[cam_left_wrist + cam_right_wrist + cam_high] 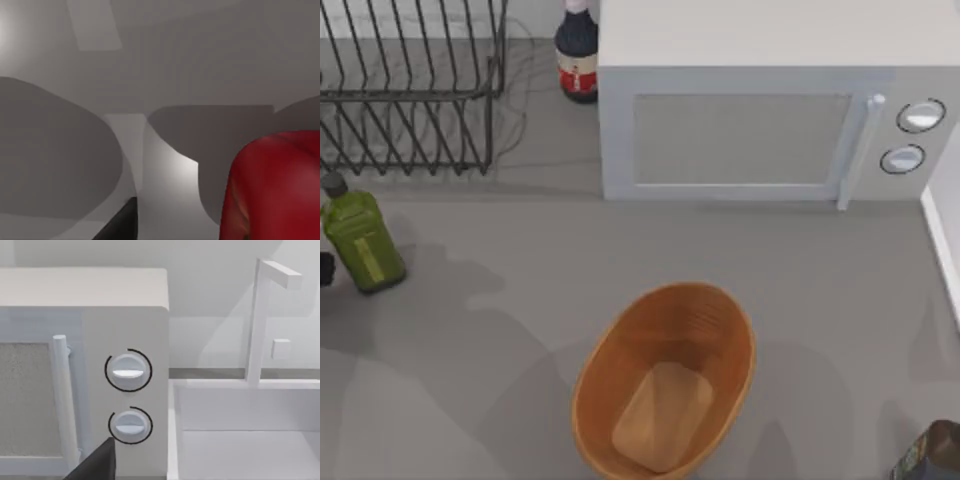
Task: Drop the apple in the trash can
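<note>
The apple [272,187] is seen close by the left gripper, grip unclear; the trash can [605,365] is still empty.

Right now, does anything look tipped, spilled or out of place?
Nothing stands out. The trash can sits upright, the green bottle and soda bottle stand, and the apple looks whole.

1. Trash can [720,320]: orange-brown, ribbed walls, paler bottom.
2. Apple [275,187]: deep red.
3. Microwave [740,140]: white-grey, speckled door panel.
4. Oil bottle [360,240]: olive green.
5. Soda bottle [577,55]: dark, red label.
6. Wire rack [410,90]: black.
7. Table [500,330]: grey.
</note>
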You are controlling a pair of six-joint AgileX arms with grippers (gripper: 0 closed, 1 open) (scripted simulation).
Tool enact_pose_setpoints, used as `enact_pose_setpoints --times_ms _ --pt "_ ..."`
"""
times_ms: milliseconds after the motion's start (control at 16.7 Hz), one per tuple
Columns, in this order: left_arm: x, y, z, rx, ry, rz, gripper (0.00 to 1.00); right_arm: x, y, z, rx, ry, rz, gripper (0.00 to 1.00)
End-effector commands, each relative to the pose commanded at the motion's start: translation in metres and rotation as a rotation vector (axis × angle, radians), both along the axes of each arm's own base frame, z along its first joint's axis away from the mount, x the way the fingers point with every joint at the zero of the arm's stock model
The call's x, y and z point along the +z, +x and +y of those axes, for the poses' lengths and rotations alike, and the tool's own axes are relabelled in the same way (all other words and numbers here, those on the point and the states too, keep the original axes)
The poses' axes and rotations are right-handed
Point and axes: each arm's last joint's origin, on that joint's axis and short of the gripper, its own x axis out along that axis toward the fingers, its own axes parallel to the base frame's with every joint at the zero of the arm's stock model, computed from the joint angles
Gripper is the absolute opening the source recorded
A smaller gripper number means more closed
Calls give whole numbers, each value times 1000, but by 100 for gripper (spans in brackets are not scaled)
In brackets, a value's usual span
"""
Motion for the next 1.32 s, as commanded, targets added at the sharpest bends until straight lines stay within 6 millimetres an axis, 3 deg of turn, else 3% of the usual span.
enact_pose_setpoints --times_ms 480,960,1320 --pt "0 0 0 0 0 0 2 0 0 0 0 0 0 100" --pt "0 0 0 0 0 0 0 0 0 0 0 0 0 100" --pt "9 -15 8 28 0 39 0 0 0 0 0 0 0 100"
